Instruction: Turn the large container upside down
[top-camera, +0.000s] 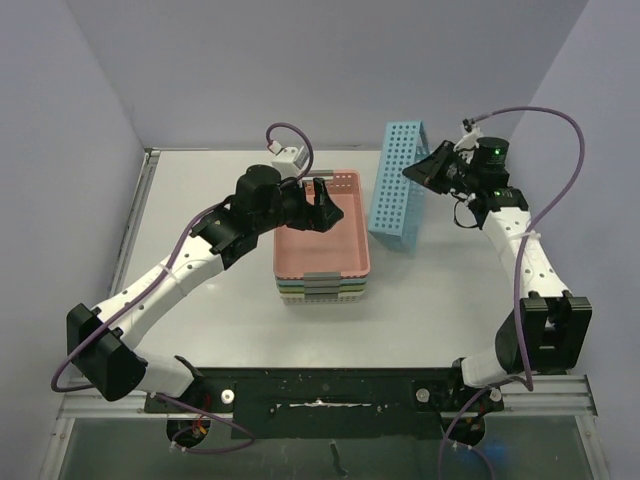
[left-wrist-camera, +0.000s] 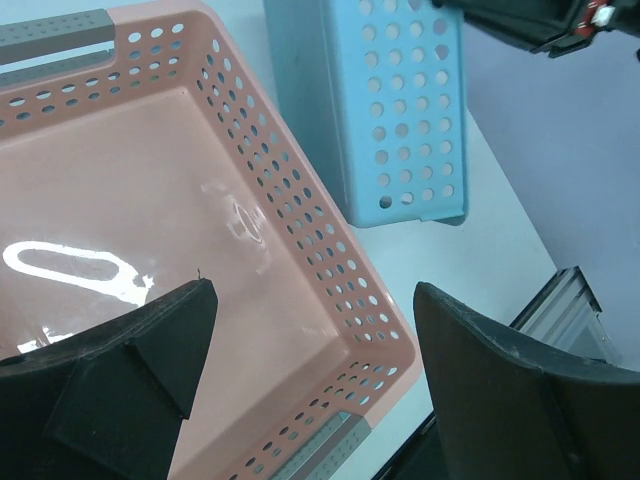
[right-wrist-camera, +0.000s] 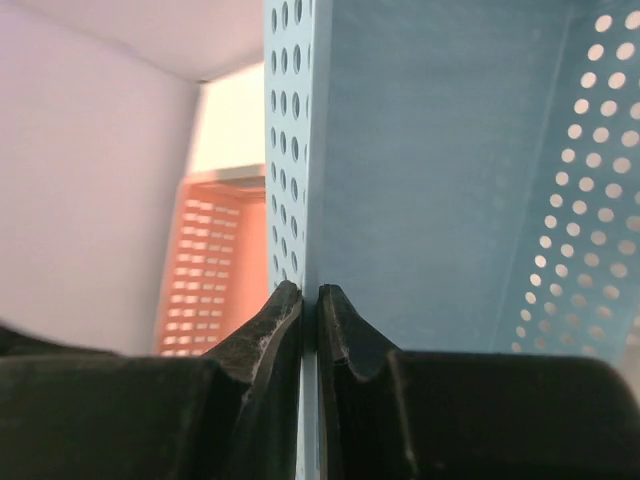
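On the table (top-camera: 450, 290), the stack of baskets (top-camera: 322, 258) sits at frame centre, with the large container (top-camera: 398, 185) tipped up just to its upper right.

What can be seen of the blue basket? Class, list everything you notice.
The blue basket is a light blue rectangular tub, plastic by its look, with rows of round holes in its walls and a plain floor. It stands tipped up on one short end, its lower edge on the table, right of the pink basket, with table showing between them. The right gripper is shut on one wall.
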